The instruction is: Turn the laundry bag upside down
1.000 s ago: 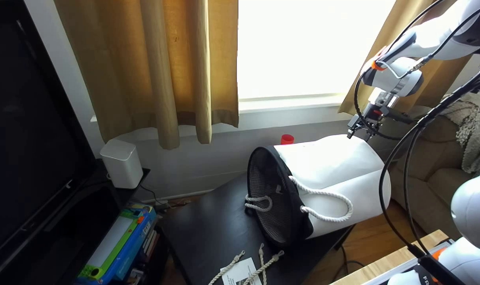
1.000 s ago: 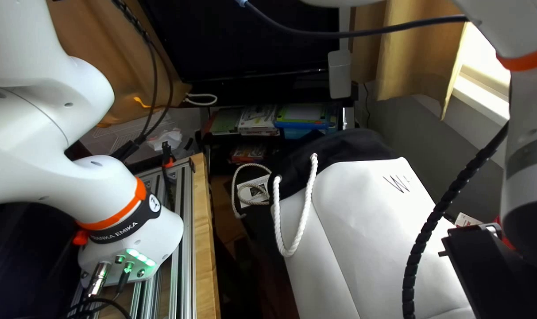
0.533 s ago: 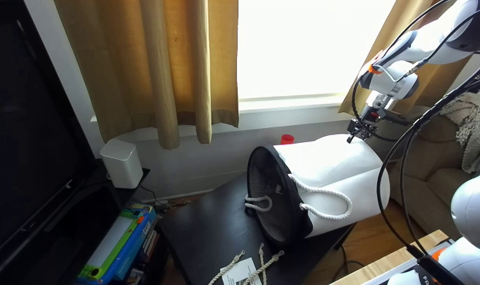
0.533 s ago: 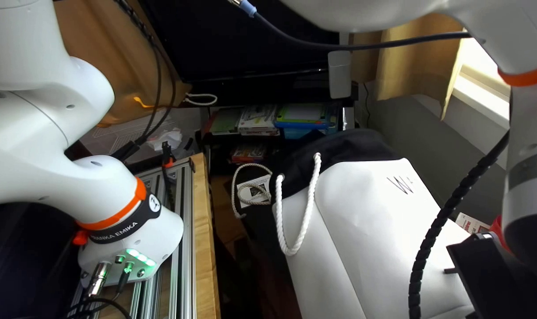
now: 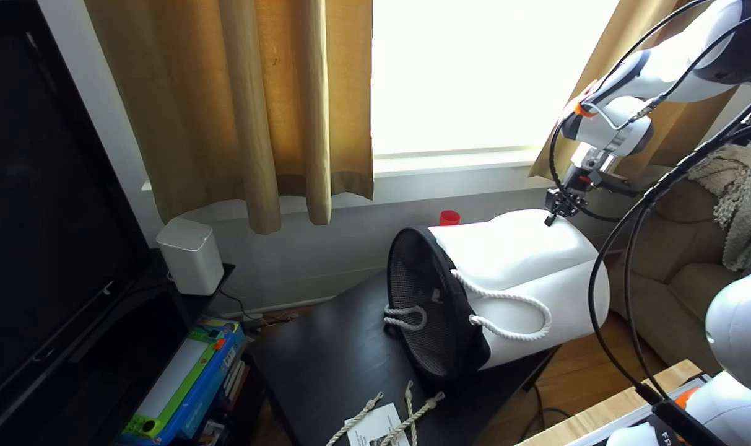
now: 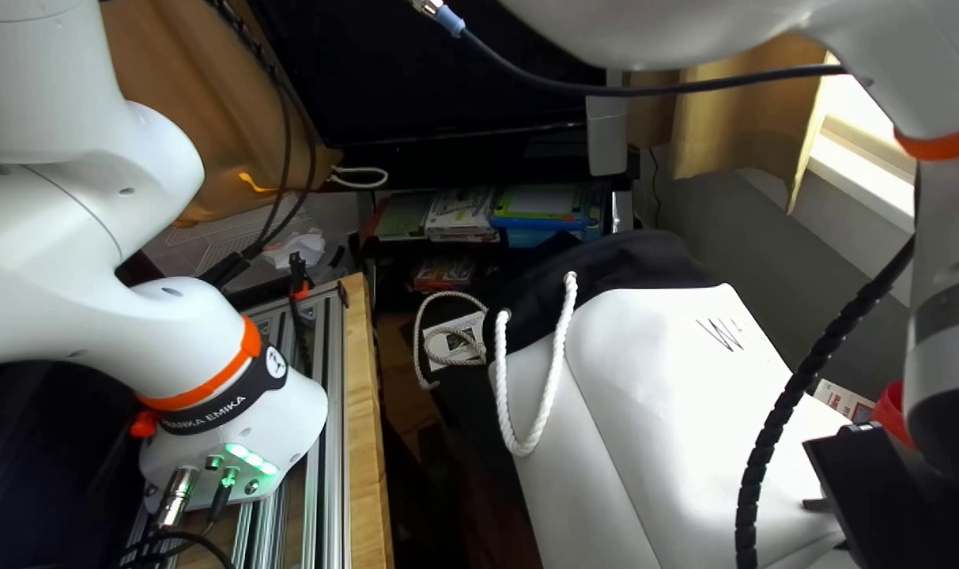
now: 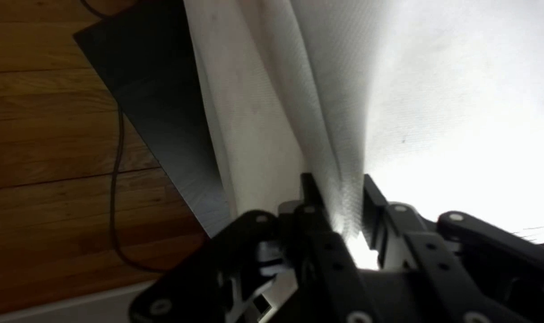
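A dark table (image 5: 325,347) bears the laundry bag (image 5: 505,263), which lies on its side. In an exterior view its long axis runs from the open end (image 5: 417,272), with its black rim (image 5: 462,310), near nine o'clock, to the closed end (image 5: 578,285) near three; a white rope handle (image 5: 547,319) loops along its side. The gripper (image 7: 337,184) sits at the closed end, well apart from the rim, so most of the bag stretches from it toward seven or eight o'clock. Swinging that end up and over, until the open end faces six, looks like the coming move. The jaws stand narrow: in the wrist view a fold (image 7: 316,125) of the bag's cloth is pinched between the fingertips (image 7: 372,192).
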Motion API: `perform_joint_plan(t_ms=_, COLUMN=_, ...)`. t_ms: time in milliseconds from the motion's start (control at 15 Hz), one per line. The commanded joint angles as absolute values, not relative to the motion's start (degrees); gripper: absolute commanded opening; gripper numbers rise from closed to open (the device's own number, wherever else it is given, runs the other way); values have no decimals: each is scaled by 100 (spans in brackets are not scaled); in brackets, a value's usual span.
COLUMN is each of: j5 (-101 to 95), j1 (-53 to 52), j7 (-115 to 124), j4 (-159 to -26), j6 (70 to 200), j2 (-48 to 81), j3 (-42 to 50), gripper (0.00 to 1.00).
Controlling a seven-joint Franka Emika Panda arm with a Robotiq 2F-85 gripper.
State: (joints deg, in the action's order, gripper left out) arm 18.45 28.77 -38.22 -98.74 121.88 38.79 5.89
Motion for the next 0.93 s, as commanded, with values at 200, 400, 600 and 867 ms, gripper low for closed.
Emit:
perform_joint_plan(t_ms=200, j5=1762, j1=2808, j7=-3785, j4=-9914, j6=11804, j2=3493, j3=460, gripper=2)
perform_joint_plan(t_ms=400, j5=1720, j1=2670, j7=-3772, j4=-10020, j6=11646, j2=3197, j3=427, gripper=3)
perform_joint_plan(t_ms=600, j5=1549, j1=2436, j7=-3640, j4=-10114, j6=11446, j2=2881, j3=489, gripper=3)
perform_joint_plan(t_ms=867, j5=1110, j1=2115, j7=-3317, j4=-10356, j6=11416, j2=2470, j3=565, gripper=3)
